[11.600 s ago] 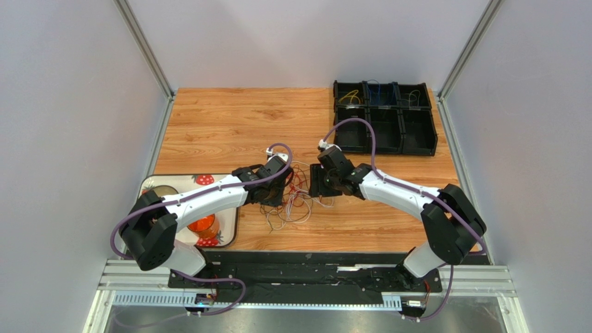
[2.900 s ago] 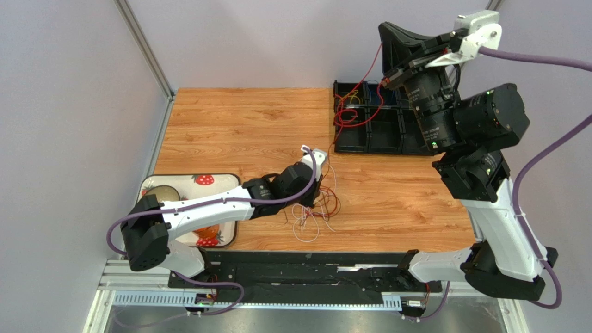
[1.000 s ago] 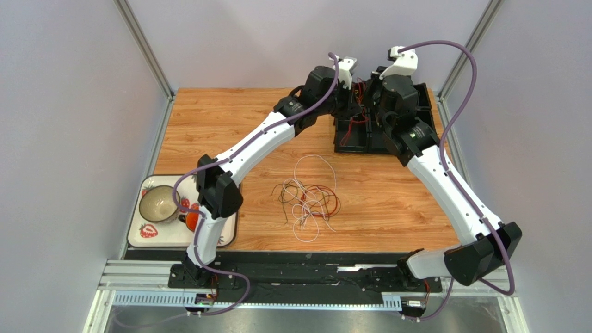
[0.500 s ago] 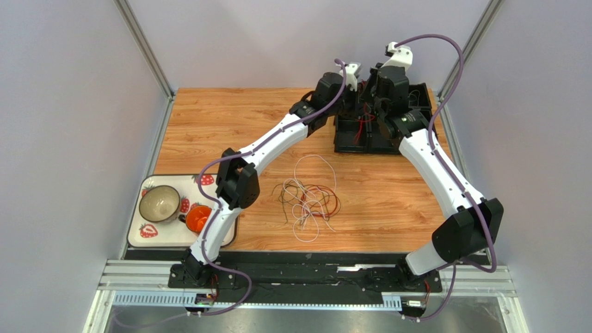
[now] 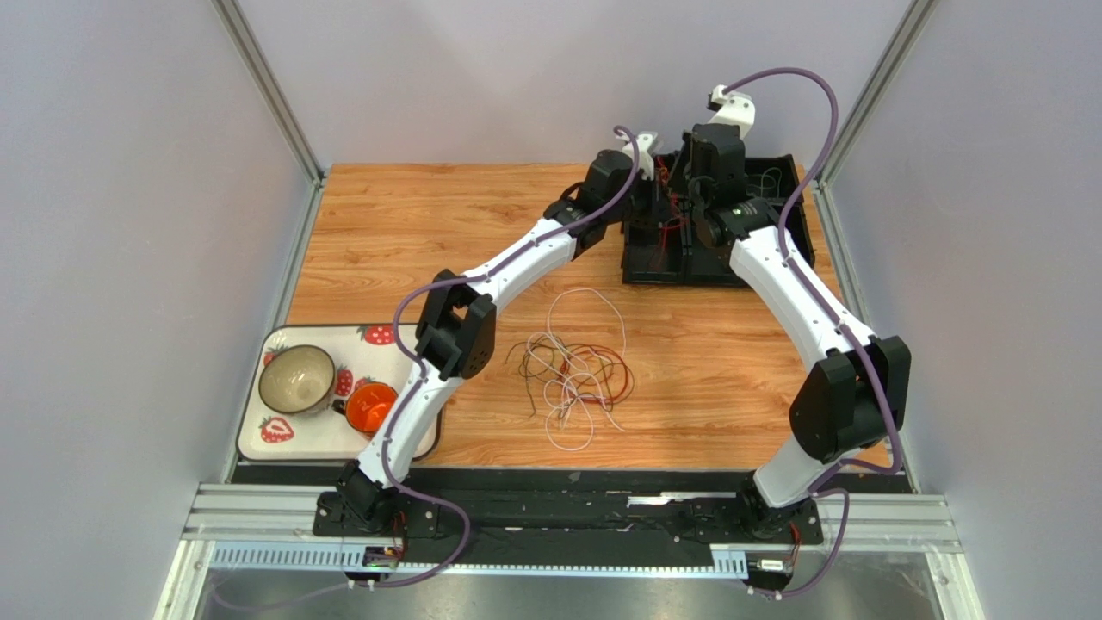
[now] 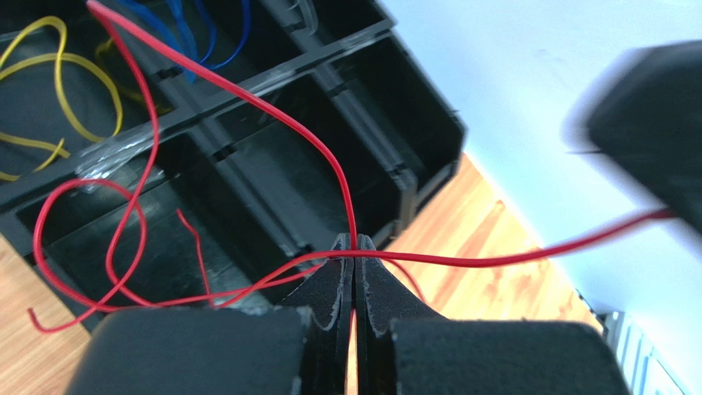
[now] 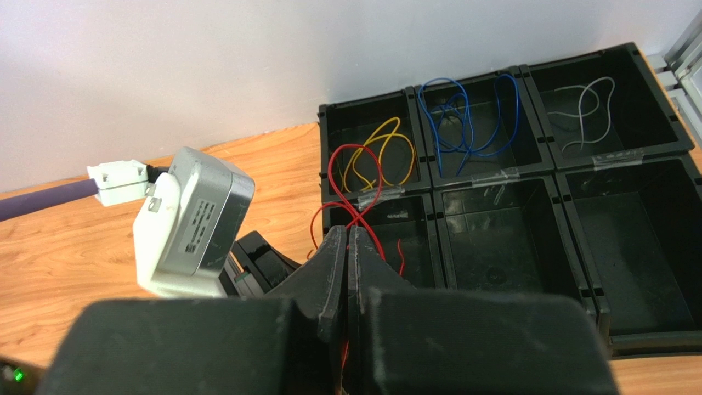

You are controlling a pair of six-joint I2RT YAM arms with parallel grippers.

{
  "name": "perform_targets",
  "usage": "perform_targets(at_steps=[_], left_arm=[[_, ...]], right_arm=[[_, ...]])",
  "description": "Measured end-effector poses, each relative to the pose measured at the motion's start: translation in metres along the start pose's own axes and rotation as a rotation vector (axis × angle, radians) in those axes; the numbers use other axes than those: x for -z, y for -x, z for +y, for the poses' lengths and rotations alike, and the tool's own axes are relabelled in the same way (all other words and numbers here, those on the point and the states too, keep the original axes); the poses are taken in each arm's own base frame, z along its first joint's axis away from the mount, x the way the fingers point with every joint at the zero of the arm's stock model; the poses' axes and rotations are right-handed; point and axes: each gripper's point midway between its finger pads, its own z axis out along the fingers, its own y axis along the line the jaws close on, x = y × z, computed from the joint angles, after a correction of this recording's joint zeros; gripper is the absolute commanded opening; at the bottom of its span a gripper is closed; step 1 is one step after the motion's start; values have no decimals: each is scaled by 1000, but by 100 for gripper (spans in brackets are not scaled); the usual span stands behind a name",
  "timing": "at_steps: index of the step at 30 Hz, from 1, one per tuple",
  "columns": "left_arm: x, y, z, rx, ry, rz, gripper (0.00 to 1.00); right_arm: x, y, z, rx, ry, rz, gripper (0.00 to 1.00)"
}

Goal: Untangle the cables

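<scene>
One red cable (image 6: 334, 164) within the left hand (image 6: 354, 245)

organizer compartments (image 7: 503, 247) 6 | bowl (image 5: 295, 379) 1 | tray (image 5: 317, 439) 1 | cables (image 5: 569, 375) perhaps ten

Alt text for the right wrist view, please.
The right gripper, shut on a red cable, hangs over a black six-compartment bin. Its far row holds a yellow cable, blue cables and a white cable; the left arm's wrist camera is at left.
</scene>
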Motion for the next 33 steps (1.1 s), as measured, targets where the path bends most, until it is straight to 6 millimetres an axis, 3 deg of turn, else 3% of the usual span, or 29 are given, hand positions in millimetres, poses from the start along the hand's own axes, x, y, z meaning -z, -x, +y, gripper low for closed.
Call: perform_targets(at_steps=[8, 15, 22, 27, 33], left_arm=[[-13, -32, 32, 59, 20, 57, 0], [-17, -40, 20, 95, -31, 73, 0], [-19, -48, 9, 92, -56, 85, 0], [-20, -61, 7, 93, -53, 115, 0], [-20, -63, 2, 88, -55, 119, 0]], right_arm=[[-12, -14, -16, 9, -89, 17, 0], [-10, -23, -40, 17, -217, 31, 0], [-3, -23, -49, 1, -264, 35, 0], [16, -12, -59, -20, -283, 6, 0], [43, 25, -57, -70, -244, -76, 0]])
